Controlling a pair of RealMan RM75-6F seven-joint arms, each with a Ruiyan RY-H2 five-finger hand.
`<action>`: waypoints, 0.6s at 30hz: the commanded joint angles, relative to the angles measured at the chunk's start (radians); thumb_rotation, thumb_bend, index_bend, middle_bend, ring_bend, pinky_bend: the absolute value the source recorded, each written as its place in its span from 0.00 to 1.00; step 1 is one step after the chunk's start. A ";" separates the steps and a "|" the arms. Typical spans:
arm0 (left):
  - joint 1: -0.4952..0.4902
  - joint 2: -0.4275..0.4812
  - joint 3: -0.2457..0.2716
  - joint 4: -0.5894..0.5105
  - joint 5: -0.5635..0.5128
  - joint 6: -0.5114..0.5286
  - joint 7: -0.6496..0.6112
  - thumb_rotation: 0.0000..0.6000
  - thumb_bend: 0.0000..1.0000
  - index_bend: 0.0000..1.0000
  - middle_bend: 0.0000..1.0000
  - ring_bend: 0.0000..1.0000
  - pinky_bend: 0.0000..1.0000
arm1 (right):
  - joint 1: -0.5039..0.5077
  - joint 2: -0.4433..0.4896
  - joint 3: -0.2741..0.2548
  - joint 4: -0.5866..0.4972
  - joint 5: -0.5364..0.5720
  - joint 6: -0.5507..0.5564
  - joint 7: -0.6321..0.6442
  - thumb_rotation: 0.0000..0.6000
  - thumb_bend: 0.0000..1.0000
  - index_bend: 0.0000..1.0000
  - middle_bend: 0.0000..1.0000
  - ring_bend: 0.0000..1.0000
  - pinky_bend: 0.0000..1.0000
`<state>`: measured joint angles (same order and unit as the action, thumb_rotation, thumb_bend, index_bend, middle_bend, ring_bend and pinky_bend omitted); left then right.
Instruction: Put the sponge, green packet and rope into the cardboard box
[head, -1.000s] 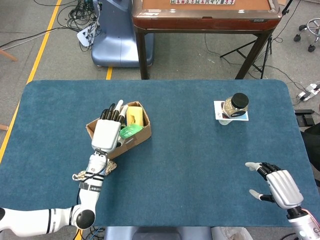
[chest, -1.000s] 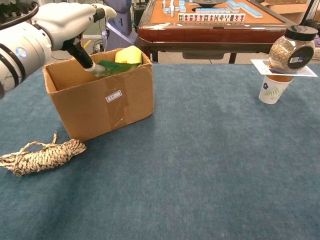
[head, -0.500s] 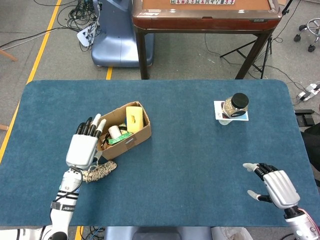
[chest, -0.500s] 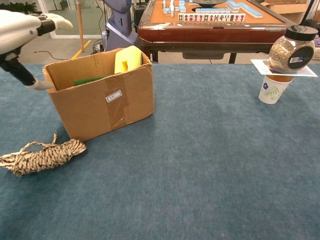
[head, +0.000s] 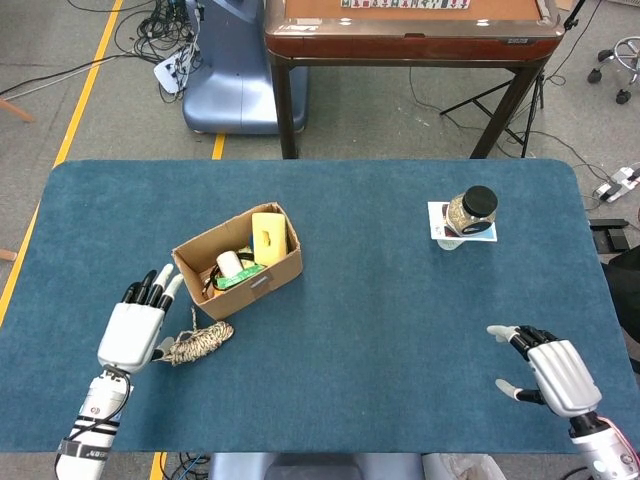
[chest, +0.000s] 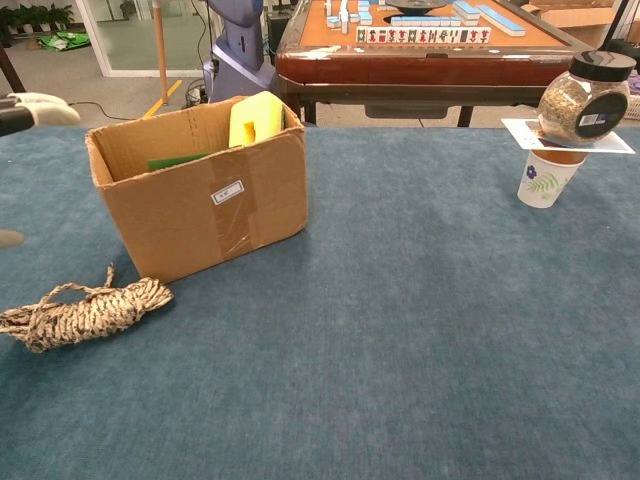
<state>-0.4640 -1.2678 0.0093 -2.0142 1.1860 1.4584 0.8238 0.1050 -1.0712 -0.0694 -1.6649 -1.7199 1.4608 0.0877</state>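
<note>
Rope (chest: 85, 312): soft, light, loosely coiled hank, lying just beside the cardboard box (chest: 200, 205); best gripped around its thick middle. Left hand (head: 133, 326): empty, fingers apart, probably not touching it. Right hand (head: 553, 374): empty, fingers spread, well apart from the box.

I get even, bright overhead light in both views, shadows soft and faint. Head view sharp edge to edge. Chest view sharp mid-frame, the fingertip at my far left slightly blurred. No glare.

Brown cardboard box (head: 240, 262) on a deep blue table (head: 380, 320).
A yellow sponge (chest: 254, 117) and green packet (chest: 178, 160) sit inside; the rope (chest: 85, 314) is mottled tan and dark brown; the paper cup (chest: 545, 177) is white with green leaves.
</note>
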 joint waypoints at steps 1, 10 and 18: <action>0.016 0.010 0.019 -0.003 0.022 -0.009 -0.010 1.00 0.17 0.07 0.03 0.02 0.18 | 0.000 0.000 0.001 0.000 0.002 0.000 0.001 1.00 0.01 0.29 0.38 0.33 0.45; 0.064 0.023 0.049 0.000 0.056 -0.016 -0.062 1.00 0.17 0.23 0.18 0.15 0.26 | -0.002 0.005 0.001 0.001 0.001 0.006 0.010 1.00 0.01 0.29 0.38 0.33 0.45; 0.106 -0.006 0.065 0.032 0.085 -0.011 -0.087 1.00 0.17 0.28 0.22 0.17 0.29 | -0.001 0.005 0.000 0.000 0.000 0.003 0.010 1.00 0.01 0.29 0.38 0.33 0.45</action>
<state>-0.3605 -1.2684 0.0728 -1.9857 1.2745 1.4520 0.7387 0.1043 -1.0663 -0.0695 -1.6644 -1.7196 1.4642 0.0976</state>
